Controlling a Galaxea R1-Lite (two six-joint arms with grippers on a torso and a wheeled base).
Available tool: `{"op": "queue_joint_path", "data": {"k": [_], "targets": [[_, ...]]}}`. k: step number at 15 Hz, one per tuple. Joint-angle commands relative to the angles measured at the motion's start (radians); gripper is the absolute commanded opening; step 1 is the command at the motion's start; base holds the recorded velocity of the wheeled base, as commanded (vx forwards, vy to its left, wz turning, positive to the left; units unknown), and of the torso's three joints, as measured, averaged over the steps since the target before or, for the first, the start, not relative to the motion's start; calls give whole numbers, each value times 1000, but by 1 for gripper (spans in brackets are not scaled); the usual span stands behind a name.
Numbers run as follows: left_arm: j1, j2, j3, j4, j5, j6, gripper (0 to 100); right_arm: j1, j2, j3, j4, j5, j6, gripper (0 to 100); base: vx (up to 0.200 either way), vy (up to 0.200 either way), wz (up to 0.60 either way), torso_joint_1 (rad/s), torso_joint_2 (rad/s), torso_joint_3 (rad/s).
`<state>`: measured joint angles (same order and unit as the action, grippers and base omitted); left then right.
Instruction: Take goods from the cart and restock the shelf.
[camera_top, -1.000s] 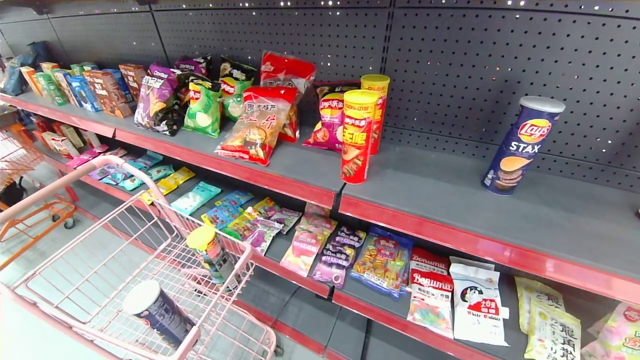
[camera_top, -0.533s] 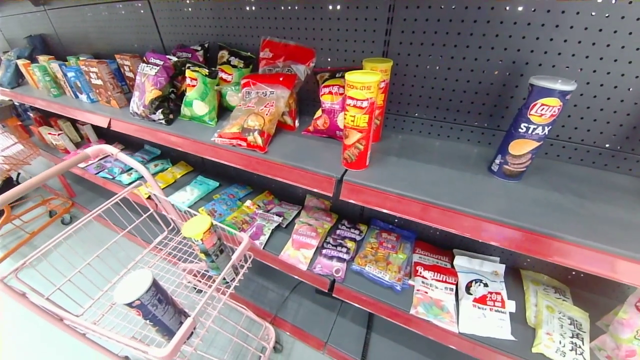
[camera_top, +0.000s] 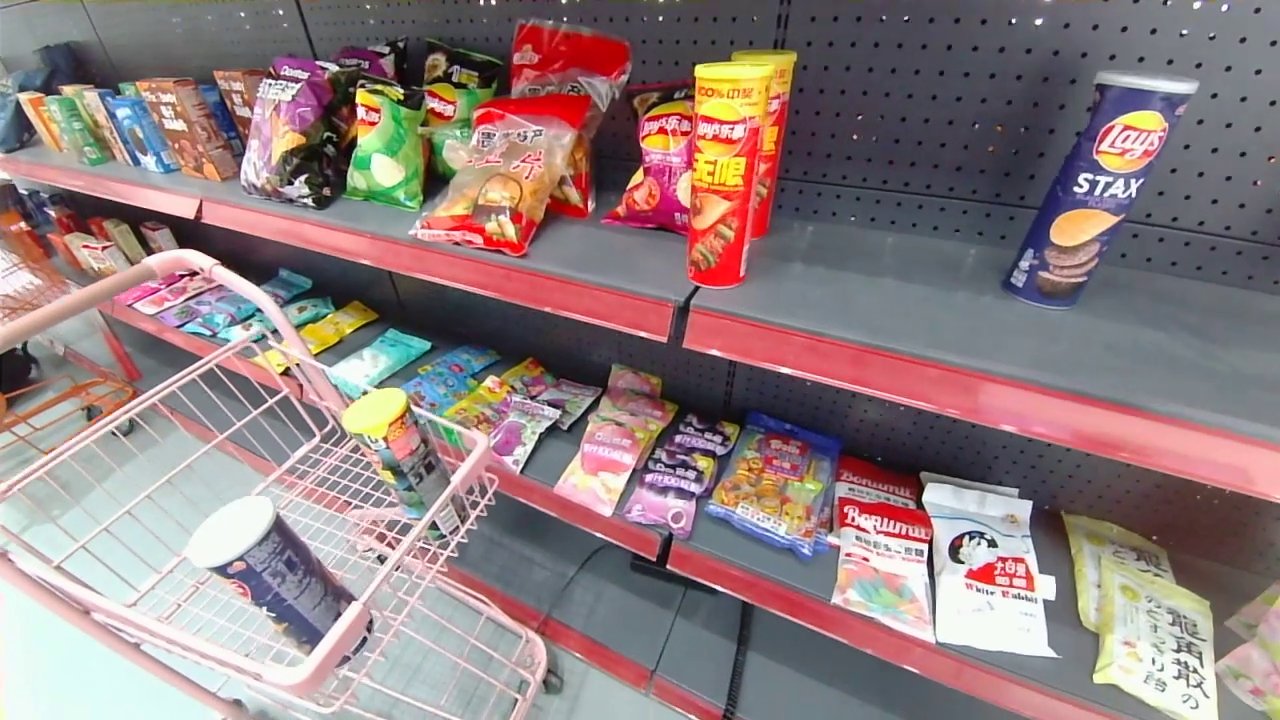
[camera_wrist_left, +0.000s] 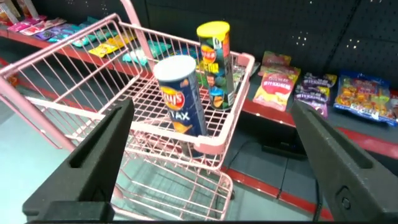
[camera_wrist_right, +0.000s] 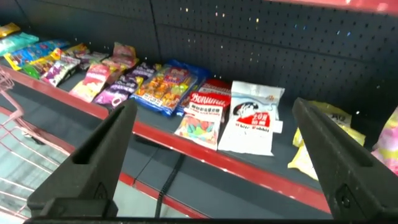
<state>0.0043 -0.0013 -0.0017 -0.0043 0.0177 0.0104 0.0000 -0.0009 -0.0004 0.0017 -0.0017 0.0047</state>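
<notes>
A pink wire cart (camera_top: 300, 682) stands at the lower left, before the shelves. Two upright chip cans are in it: a dark blue one with a white lid (camera_top: 270, 575) and a multicoloured one with a yellow lid (camera_top: 400, 455). My left gripper (camera_wrist_left: 211, 112) is open, short of the cart, with the blue can (camera_wrist_left: 181, 93) and the yellow-lid can (camera_wrist_left: 216, 62) seen between its fingers. My right gripper (camera_wrist_right: 214, 109) is open, facing the lower shelf's candy bags (camera_wrist_right: 249, 124), and holds nothing. On the upper shelf (camera_top: 900, 300) stand a matching dark blue can (camera_top: 1100, 190) and two red cans (camera_top: 722, 170).
Snack bags (camera_top: 500, 170) and boxes (camera_top: 150, 120) crowd the upper shelf's left part. Bare grey shelf lies between the red cans and the blue can. The lower shelf (camera_top: 800, 600) holds flat candy packs. An orange cart (camera_top: 50, 400) stands at the far left.
The head camera has tilted down, so shelves and cart sit higher in the picture. The cans in the cart and on the shelf keep their places.
</notes>
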Motion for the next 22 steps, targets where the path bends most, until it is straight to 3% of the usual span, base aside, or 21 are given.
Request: {"op": "queue_joint_path", "data": {"k": [1,5,6,7,8,9,10,11,12,13,15,16,19,22], "targets": [[-1,1,0,0,1,0,100,0,1,-1,0,0,0,100,0,0,0,-183,540,364],[-1,1,0,-2,-10,-9,100,0,1,0,0,0,0,100,0,0,0,-118,382,262],[-7,17,-52,-29,-30,-20,100,0,1,-1,0,0,0,100,0,0,0,-32,95,76],[-41,247,-268,-71,-18,-144,100,0,1,-1,0,0,0,100,0,0,0,-12,61,32],[-38,377,-393,-89,41,-234,100,0,1,-1,0,0,0,100,0,0,0,0,0,0],[-32,437,-446,-89,100,-247,100,0,1,-1,0,0,0,100,0,0,0,0,0,0],[-6,530,-463,-92,237,-222,100,0,1,-1,0,0,0,100,0,0,0,0,0,0],[17,554,-405,-86,306,-182,100,0,1,0,0,0,0,100,0,0,0,0,0,0],[17,581,-348,-97,304,-173,100,0,1,0,0,0,0,100,0,0,0,0,0,0],[17,638,-317,-129,306,-184,100,0,1,0,0,0,0,100,0,0,0,0,0,0],[19,794,-314,-244,301,-262,100,0,1,0,0,0,0,100,0,0,0,0,0,0],[19,866,-308,-310,289,-270,100,0,1,0,0,0,0,100,0,0,0,0,0,0],[19,971,-218,-445,148,-262,100,0,1,0,0,0,0,100,0,0,0,0,0,0],[22,1023,-202,-461,93,-260,100,0,1,0,0,0,0,100,0,0,0,0,0,0]]}}
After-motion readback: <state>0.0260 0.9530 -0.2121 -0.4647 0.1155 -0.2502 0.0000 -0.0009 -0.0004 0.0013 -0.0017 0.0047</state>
